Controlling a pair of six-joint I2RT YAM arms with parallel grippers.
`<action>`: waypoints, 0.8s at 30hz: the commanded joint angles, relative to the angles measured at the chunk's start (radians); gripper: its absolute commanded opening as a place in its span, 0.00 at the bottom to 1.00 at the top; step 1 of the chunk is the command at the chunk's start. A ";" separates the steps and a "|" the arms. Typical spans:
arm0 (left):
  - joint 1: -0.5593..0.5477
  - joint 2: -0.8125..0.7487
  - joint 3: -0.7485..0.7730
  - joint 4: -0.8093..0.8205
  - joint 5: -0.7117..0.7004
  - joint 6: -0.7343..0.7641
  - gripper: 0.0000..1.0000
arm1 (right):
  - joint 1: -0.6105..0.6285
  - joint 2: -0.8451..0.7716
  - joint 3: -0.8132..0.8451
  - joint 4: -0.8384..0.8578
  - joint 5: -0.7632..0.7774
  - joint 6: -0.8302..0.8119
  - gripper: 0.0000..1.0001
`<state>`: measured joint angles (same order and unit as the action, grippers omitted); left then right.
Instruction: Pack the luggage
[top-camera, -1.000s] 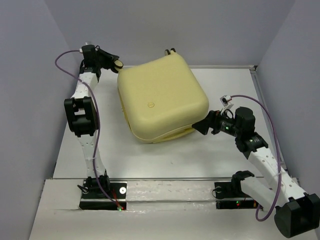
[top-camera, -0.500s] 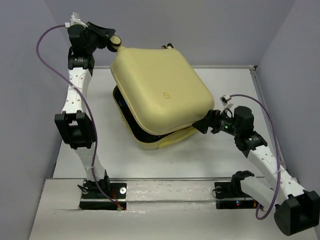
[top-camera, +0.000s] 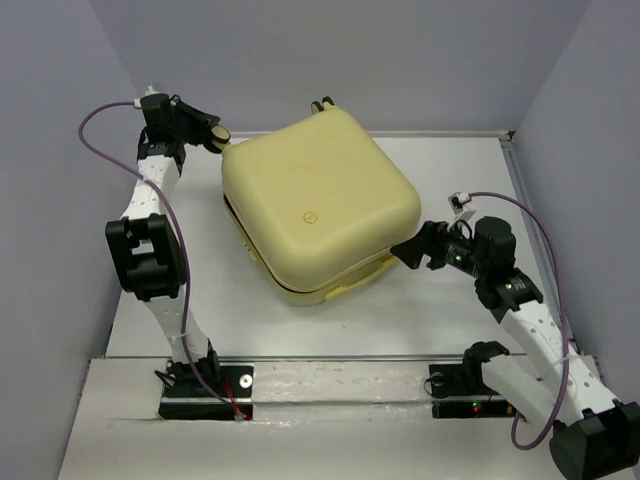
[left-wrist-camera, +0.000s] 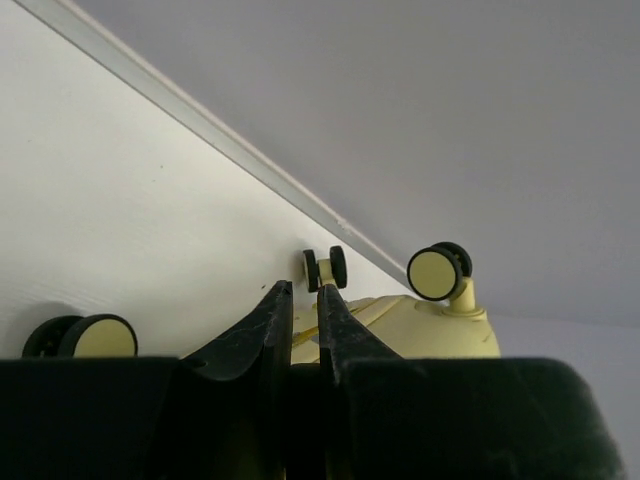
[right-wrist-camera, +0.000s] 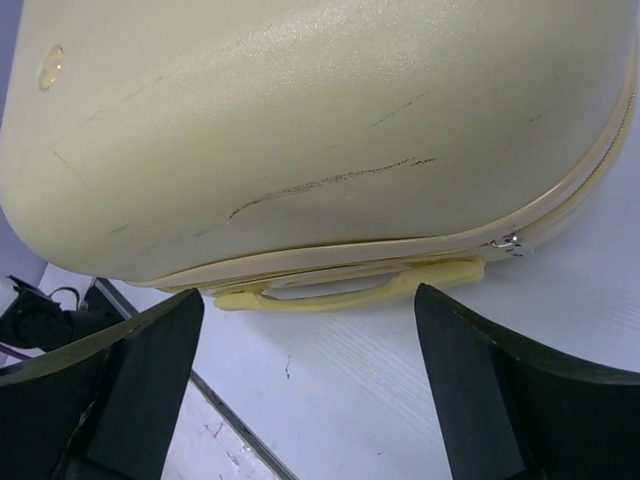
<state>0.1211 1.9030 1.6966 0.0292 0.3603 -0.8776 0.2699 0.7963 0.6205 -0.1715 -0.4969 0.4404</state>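
The luggage (top-camera: 320, 200) is a pale yellow hard-shell suitcase lying flat mid-table, its lid down with a thin gap along the front. A small round emblem (top-camera: 310, 213) is on the lid. My left gripper (top-camera: 218, 138) is at the far-left corner of the lid by a caster wheel (top-camera: 213, 135). In the left wrist view it (left-wrist-camera: 303, 290) is pinched nearly shut against the yellow shell (left-wrist-camera: 430, 330), with casters (left-wrist-camera: 437, 272) beyond. My right gripper (top-camera: 408, 250) is open and empty beside the right side. In the right wrist view it (right-wrist-camera: 310, 300) faces the side handle (right-wrist-camera: 350, 288) without touching.
The white table (top-camera: 450, 330) has a raised rail along its back and right edges (top-camera: 512, 140). Grey walls close in on the left, back and right. A zipper pull (right-wrist-camera: 508, 240) hangs at the suitcase seam. The arm bases stand on the near ledge.
My left gripper lifted the lid's corner, showing the dark inside, then came back down; the lid is now nearly shut. The right gripper has barely moved.
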 joint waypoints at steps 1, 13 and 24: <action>-0.015 -0.058 -0.029 0.115 0.083 0.025 0.18 | 0.006 -0.058 0.054 -0.032 0.060 -0.012 0.89; 0.006 -0.257 -0.058 0.029 -0.098 0.184 0.99 | 0.006 -0.037 -0.068 0.029 0.271 0.067 0.16; -0.032 -0.964 -0.924 0.250 -0.162 0.032 0.91 | -0.060 0.102 -0.191 0.332 0.322 -0.011 0.37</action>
<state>0.1268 1.0492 1.0573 0.2138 0.2008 -0.7742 0.2352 0.8413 0.4477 -0.0368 -0.2050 0.4816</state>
